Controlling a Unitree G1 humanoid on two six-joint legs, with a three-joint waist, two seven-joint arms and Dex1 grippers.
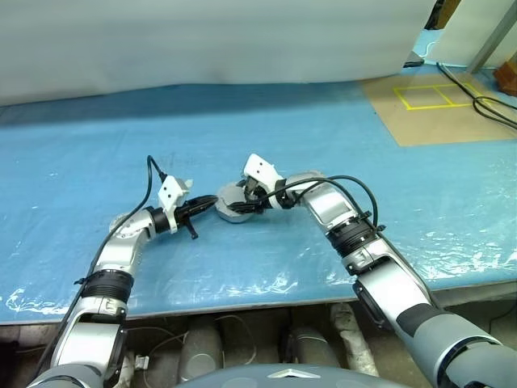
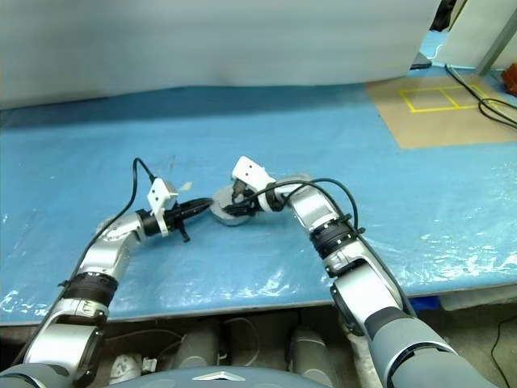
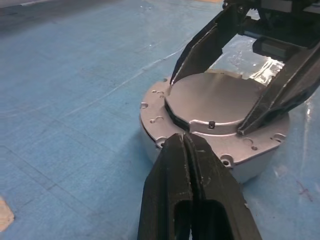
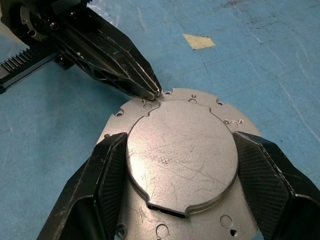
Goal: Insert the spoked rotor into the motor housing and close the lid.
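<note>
Right wrist view: round silvery-grey metal motor housing (image 4: pixel 170 110) sits on the table, its flange dotted with small screw holes. A smooth round raised plate with a small notch in its edge tops it; whether this is the lid or part of the housing cannot be told. Right gripper (image 4: pixel 182 167) straddles that raised plate, jaws apart, one textured black finger (image 4: pixel 107 175) at each side against its rim. Whether they press on it cannot be told.

Left gripper (image 4: pixel 156 93) comes in from the opposite side, jaws together, nothing between them, tip at the housing's flange edge, touching or just short of it. Left wrist view shows the same: closed black fingers (image 3: pixel 187 170) pointed at the flange.

Surface: table covered with a blue plastic sheet (image 1: pixel 97 162), wrinkled and glossy along the near edge. A small pale scrap of tape (image 4: pixel 199 41) lies on the sheet near the housing.

Room: a white sheet or panel (image 1: pixel 202 40) hangs along the far side of the table. At the table's far right, a tan area of the table top with a yellow taped square (image 1: pixel 422 96) and black cables (image 1: pixel 493 105).
</note>
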